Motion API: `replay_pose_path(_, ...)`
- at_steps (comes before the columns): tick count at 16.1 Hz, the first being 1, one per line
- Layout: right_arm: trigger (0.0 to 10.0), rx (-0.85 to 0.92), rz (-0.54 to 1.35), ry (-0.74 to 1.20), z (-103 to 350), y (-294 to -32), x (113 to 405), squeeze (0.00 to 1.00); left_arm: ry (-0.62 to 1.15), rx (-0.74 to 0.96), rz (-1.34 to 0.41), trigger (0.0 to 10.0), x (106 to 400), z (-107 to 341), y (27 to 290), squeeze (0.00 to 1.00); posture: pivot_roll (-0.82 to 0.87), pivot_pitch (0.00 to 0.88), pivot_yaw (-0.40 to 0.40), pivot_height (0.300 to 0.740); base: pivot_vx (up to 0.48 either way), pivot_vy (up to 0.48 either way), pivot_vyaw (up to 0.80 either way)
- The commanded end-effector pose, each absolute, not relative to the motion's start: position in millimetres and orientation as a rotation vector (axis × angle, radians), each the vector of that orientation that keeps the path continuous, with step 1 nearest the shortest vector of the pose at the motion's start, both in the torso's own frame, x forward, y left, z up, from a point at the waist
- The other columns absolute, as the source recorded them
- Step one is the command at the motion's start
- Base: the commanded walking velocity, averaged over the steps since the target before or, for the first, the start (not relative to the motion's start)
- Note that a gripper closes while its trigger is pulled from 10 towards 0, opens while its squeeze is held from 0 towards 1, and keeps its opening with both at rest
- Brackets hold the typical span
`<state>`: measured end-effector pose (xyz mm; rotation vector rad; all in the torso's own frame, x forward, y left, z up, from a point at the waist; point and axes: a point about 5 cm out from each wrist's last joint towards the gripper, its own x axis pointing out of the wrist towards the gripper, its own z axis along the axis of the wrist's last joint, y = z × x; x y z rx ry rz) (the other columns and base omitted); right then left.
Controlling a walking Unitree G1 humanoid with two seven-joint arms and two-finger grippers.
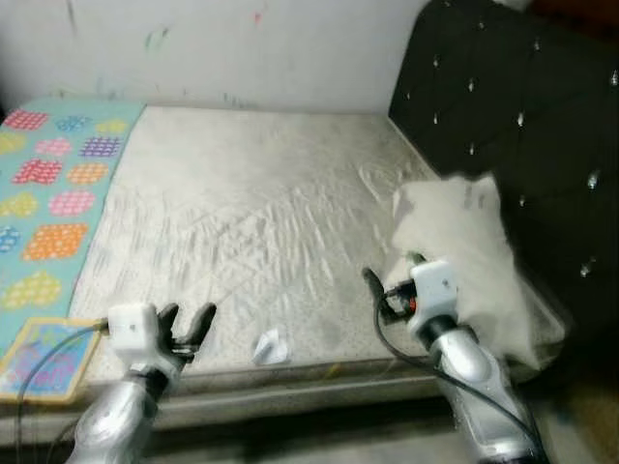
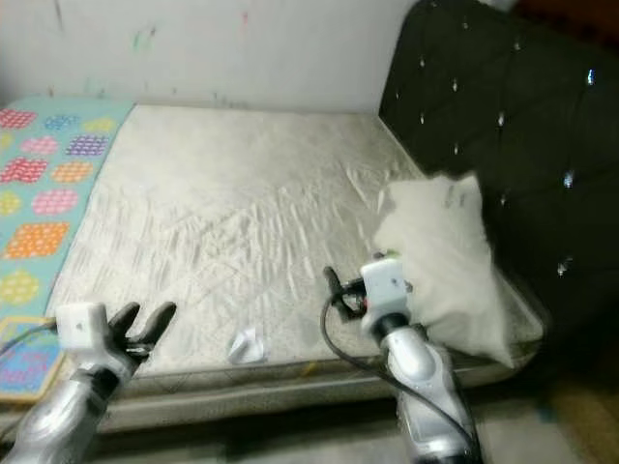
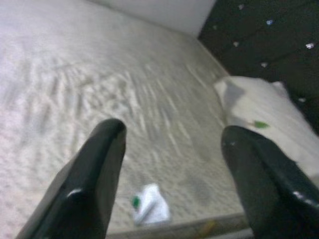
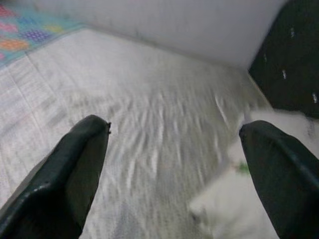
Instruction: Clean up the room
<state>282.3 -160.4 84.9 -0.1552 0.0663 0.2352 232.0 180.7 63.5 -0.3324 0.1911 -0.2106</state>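
Left eye view: a pillow (image 1: 464, 261) lies on the bed (image 1: 251, 222) against the headboard (image 1: 522, 106), beside the right pincer (image 4: 174, 164), spread wide and empty. It looks soft and light; pinch a corner. The left pincer (image 3: 172, 164) is open, near a crumpled scrap (image 3: 148, 209).

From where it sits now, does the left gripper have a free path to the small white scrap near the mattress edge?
Probably yes. The left gripper is open at the mattress edge, and the white scrap lies just to its right with bare sheet between them.
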Motion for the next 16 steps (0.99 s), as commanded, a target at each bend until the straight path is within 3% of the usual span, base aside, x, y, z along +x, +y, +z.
replay_pose_path(1, 10.0, -0.153, 0.231, 0.051, 89.8, -159.6, 285.3, 0.00, 0.194, -0.317, -0.210, 10.0, 233.0, 65.4, 184.4, 0.00, 0.03, 0.000, -0.102, 0.740, 0.000, 0.364, 0.00)
replay_pose_path(4, 10.0, -0.163, 0.240, 0.044, 90.8, -158.3, 285.9, 0.00, 0.164, -0.329, -0.223, 10.0, 233.4, 69.0, 184.8, 0.00, 0.03, 0.000, -0.102, 0.740, 0.000, 0.000, 0.00)
replay_pose_path(7, 10.0, -0.167, 0.251, 0.040, 91.2, -157.0, 285.9, 0.00, 0.156, -0.339, -0.240, 10.0, 232.5, 70.5, 183.0, 0.00, 0.03, 0.000, -0.101, 0.740, 0.000, 0.000, 0.55)
replay_pose_path(16, 10.0, -0.162, 0.246, 0.048, 90.0, -158.5, 285.6, 0.00, 0.159, -0.346, -0.252, 10.0, 231.3, 70.4, 180.9, 0.00, 0.03, 0.000, -0.105, 0.740, 0.276, 0.000, 0.00)
